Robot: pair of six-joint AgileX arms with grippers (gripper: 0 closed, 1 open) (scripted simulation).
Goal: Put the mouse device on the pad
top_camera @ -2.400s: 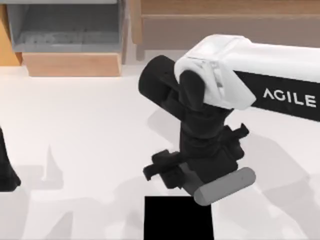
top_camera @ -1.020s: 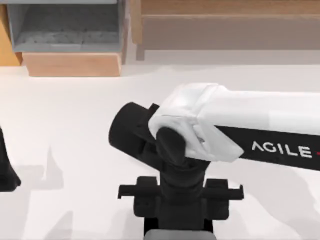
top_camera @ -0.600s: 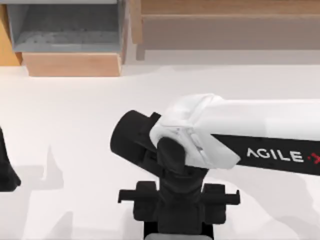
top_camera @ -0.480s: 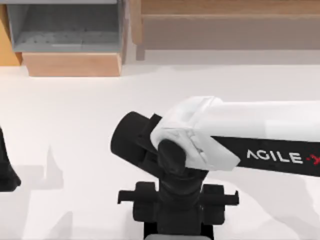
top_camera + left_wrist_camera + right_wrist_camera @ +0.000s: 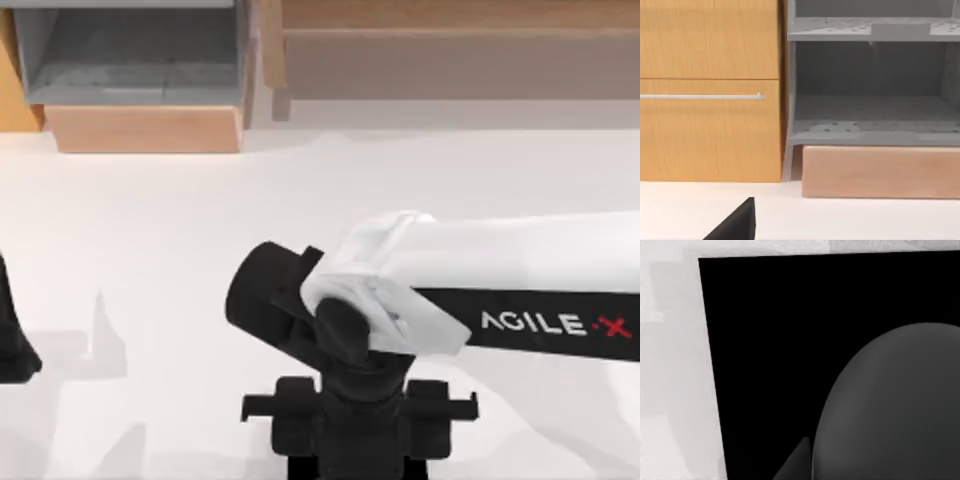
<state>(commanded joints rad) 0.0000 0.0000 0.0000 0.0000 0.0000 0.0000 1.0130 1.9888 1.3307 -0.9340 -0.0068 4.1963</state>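
The black pad lies flat on the white table in the right wrist view. The grey rounded mouse looms close over it, above the pad's surface, with one dark finger against its side. In the top view my right gripper points down at the table's front middle, shut on the mouse, and its body hides the mouse and the pad. My left arm is parked at the table's left edge.
A grey open shelf with a wooden block in front of it stands at the back left. A wooden unit runs along the back right. The left wrist view faces a wooden drawer front beside the shelf.
My right arm swung from the table's middle to the front and turned the mouse over the pad. The mouse, seen below the gripper a moment ago, is now hidden under it.
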